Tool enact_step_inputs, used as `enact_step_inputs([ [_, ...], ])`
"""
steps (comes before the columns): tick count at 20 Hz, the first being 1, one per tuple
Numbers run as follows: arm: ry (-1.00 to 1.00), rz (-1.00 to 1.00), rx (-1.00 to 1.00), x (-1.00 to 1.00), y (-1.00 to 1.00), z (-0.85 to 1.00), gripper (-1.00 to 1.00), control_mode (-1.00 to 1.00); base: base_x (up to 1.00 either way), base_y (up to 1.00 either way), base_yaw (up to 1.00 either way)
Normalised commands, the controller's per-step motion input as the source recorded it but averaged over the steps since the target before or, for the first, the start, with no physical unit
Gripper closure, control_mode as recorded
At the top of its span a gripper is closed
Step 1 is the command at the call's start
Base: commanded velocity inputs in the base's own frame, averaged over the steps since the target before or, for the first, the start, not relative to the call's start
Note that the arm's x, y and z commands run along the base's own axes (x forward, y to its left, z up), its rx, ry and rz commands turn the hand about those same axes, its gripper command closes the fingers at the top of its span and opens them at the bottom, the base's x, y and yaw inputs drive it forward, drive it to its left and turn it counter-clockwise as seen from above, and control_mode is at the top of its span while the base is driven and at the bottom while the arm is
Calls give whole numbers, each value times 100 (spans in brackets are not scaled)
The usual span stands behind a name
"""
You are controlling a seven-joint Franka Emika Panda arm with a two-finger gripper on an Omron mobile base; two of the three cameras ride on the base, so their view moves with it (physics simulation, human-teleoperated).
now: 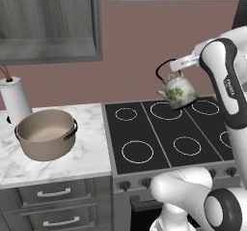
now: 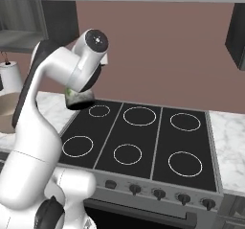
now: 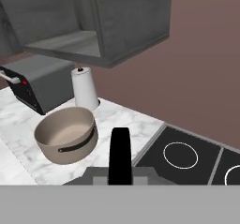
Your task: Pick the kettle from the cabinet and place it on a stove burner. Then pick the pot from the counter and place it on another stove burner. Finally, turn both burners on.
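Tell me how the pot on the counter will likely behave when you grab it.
The pot is wide and lidless, so it probably sits stable and won't roll. Held by one dark side handle, it would likely tilt. Its walls look rigid; a rim grip seems workable.

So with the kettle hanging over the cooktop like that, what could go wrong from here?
The kettle hangs tilted from its thin handle in the gripper, so it could swing or land off a burner ring. The pot needs its own ring; a careless placement may crowd it.
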Motion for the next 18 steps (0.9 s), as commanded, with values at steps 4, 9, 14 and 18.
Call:
enact_step_inputs([
  [4,0,0,0,27,25,-17,100,-100,0,0,0],
  [9,0,0,0,26,22,-17,100,-100,0,0,0],
  [14,-2,0,0,20,14,-14,100,-100,0,0,0],
  [18,-3,0,0,16,6,-11,100,-100,0,0,0],
])
